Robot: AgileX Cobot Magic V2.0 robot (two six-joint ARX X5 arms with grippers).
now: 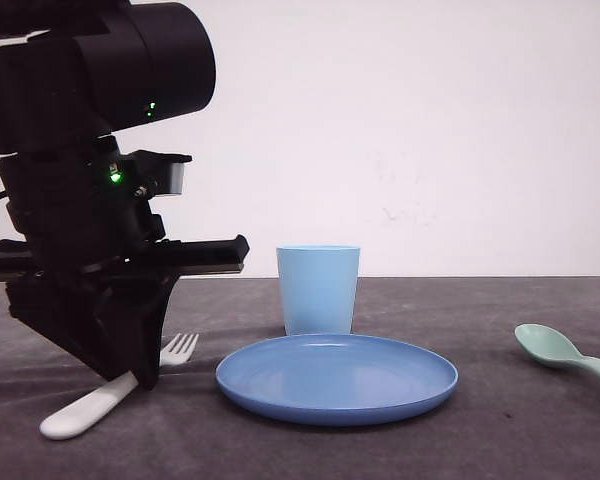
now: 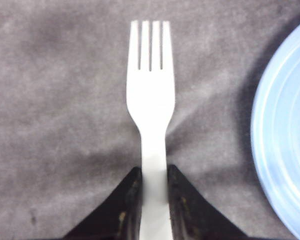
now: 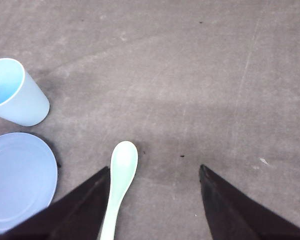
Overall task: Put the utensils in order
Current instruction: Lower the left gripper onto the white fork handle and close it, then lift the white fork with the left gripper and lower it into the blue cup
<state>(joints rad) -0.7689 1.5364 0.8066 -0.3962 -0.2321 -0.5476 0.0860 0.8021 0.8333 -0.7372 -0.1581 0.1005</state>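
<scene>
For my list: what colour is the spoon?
Pale mint green; the spoon shows best in the right wrist view.

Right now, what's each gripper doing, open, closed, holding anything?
Left gripper: closed on the white fork handle.
Right gripper: open, holding nothing; mint spoon beside one finger.

fork (image 1: 90,405) mid-handle behind left end effector (image 1: 140,375) | spoon (image 1: 565,355) handle cut by frame edge

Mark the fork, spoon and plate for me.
fork (image 2: 151,95): left wrist view, on the neck below the tines.
spoon (image 3: 124,160): right wrist view, on the bowl.
plate (image 1: 336,376): front view, on its bare centre.
</scene>
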